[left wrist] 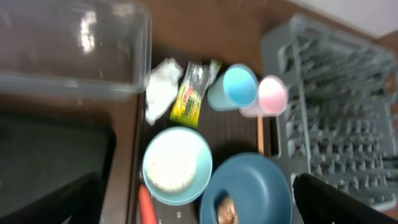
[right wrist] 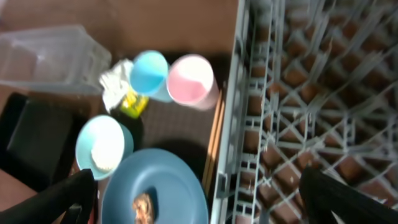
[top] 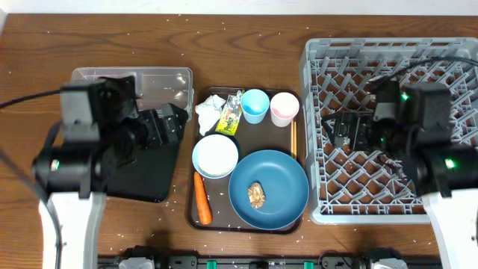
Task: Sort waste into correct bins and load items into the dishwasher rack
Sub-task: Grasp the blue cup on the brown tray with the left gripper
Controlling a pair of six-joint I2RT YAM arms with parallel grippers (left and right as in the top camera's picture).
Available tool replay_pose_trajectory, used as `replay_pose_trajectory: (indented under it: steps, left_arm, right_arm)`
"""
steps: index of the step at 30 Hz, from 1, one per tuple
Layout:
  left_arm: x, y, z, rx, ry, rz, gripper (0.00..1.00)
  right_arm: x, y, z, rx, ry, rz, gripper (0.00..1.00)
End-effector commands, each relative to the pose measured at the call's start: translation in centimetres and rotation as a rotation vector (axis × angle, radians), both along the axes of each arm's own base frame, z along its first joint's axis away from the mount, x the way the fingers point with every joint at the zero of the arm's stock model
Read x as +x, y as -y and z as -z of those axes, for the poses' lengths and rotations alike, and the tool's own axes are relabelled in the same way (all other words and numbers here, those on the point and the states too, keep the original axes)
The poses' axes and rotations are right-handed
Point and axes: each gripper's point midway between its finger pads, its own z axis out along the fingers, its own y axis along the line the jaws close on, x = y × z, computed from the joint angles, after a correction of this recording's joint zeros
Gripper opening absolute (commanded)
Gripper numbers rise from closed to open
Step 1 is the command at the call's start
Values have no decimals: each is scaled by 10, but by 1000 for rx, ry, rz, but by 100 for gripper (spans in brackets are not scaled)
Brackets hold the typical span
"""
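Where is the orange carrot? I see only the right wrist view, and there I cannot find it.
Observer: The orange carrot lies on the dark brown serving tray, directly left of the large blue plate.
Operator: Thank you. Do the left fingers hold something?
Observer: No. They stand open and empty, just left of the serving tray.
Operator: Is any dish already in the large grey plastic dishwasher rack?
Observer: None shows in the overhead view, though the right arm covers part of it.

Side by side, light blue cup [right wrist: 151, 68] and pink cup [right wrist: 191, 79], just beside the grey rack [right wrist: 239, 81]
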Motion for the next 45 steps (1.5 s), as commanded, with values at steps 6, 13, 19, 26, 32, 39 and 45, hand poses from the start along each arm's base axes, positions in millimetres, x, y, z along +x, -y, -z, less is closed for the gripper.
replay_pose_trajectory:
  steps: [6, 13, 19, 26, 32, 39, 45]
  left_arm:
    - [37, 25, 26, -39, -59, 76, 98]
    - [89, 63, 55, 199, 54, 101, 98]
    - [121, 108, 100, 217, 49, 141, 97]
    - [140, 134, 159, 204, -21, 143, 73]
    - [137, 150, 189, 198, -70, 188, 54]
    - [135, 155, 214, 211, -114, 203, 33]
    - [130, 157, 220, 204, -142, 218, 13]
  right_arm:
    - [14, 32, 25, -85, -108, 178, 99]
    - [5, 72, 36, -102, -199, 407, 99]
    - [-2, 85, 40, -88, -235, 453, 99]
    - [-6, 85, 43, -92, -257, 452, 99]
    - [-7, 85, 44, -93, -262, 452, 99]
    - [-8, 85, 44, -94, -267, 451, 99]
    - [-9, 85, 45, -97, -270, 448, 99]
